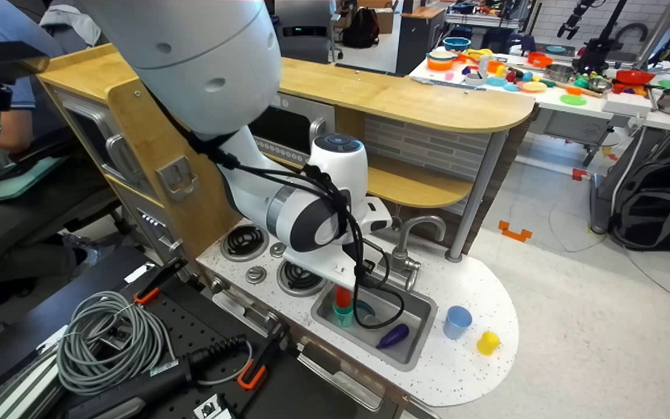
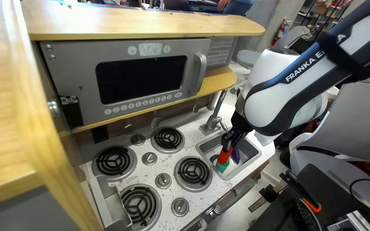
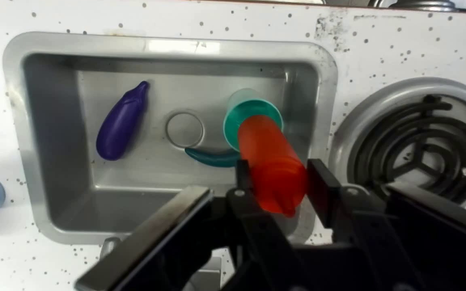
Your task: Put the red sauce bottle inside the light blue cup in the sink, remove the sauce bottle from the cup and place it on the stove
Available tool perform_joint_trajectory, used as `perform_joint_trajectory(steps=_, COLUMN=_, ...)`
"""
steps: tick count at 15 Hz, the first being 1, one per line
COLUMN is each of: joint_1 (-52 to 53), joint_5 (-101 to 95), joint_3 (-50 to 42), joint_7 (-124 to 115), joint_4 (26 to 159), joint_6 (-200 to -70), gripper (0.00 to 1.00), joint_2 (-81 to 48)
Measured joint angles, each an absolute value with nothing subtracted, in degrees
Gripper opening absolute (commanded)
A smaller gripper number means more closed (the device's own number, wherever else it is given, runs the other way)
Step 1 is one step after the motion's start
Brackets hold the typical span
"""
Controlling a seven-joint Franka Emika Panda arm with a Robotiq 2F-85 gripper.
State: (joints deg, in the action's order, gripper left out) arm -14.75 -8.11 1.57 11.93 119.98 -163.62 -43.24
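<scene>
The red sauce bottle (image 3: pixel 263 141) is between the fingers of my gripper (image 3: pixel 279 178), which touch it on both sides near its top. It also shows in both exterior views (image 1: pixel 342 297) (image 2: pixel 224 156). The bottle's lower end is in the mouth of the light blue cup (image 3: pixel 231 117); how deep it sits is hard to tell. The cup stands in the sink (image 3: pixel 176 46), near the stove-side wall, and shows in both exterior views (image 1: pixel 343 317) (image 2: pixel 222 167). The stove (image 2: pixel 193 174) has black coil burners beside the sink; one burner shows in the wrist view (image 3: pixel 423 137).
In the sink lie a purple eggplant (image 3: pixel 122 121) and a teal curved item (image 3: pixel 212 157) touching or near the cup. A faucet (image 1: pixel 402 256) stands behind the sink. A blue cup (image 1: pixel 457 322) and a yellow item (image 1: pixel 488 343) stand on the countertop. A wooden shelf (image 2: pixel 218 78) overhangs the back.
</scene>
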Motion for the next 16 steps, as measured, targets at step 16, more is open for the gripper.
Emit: perform_joint_trajectory(steps=16, joint_1=-14.29, joint_5=-4.20, joint_3=9.49, joint_7=12.12, joint_4=126.18, joint_6=-163.63, gripper=0.13, joint_2=-33.78)
